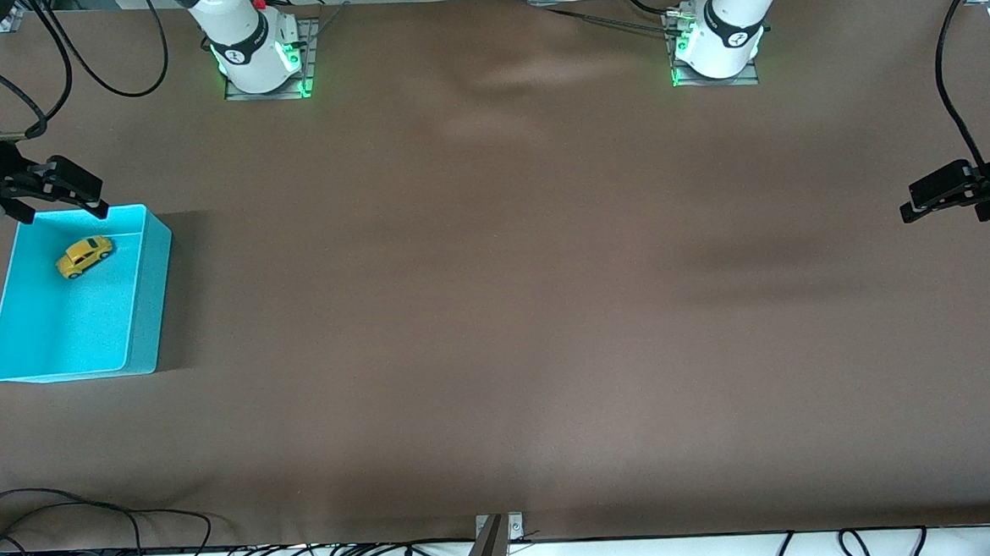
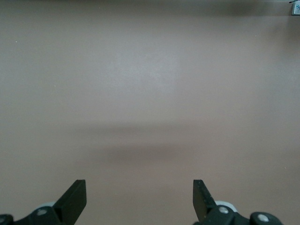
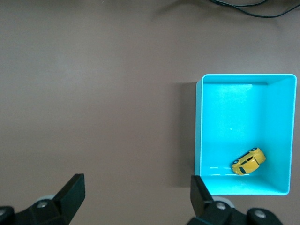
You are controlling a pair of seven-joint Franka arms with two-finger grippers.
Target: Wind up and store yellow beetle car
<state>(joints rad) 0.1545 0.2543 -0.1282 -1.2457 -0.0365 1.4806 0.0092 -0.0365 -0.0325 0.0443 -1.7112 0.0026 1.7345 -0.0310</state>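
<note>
Turquoise plastic marks the bin (image 1: pixel 134 271) in the front view, resting on the brown tabletop (image 1: pixel 497 312) toward the right arm's end. The yellow beetle car (image 1: pixel 84 255) lies inside it, on the floor of the part farther from the front camera, at a slant to the walls. The right end effector (image 1: pixel 63 196) hangs over the bin's rim that lies farthest from the front camera, fingers spread wide and holding nothing. The left end effector (image 1: pixel 948 195) waits over bare cloth at the left arm's end, also wide and empty.

Left wrist view: only the two dark fingers (image 2: pixel 75 199) and plain tabletop.

Right wrist view: the car (image 3: pixel 248 161) sits in the bin (image 3: pixel 199 140) close to one short wall, clear of the fingers (image 3: pixel 72 192).

Storing looks done, so the sound move is to draw the right arm straight up and away, keeping it wide so nothing catches the bin's rim.
</note>
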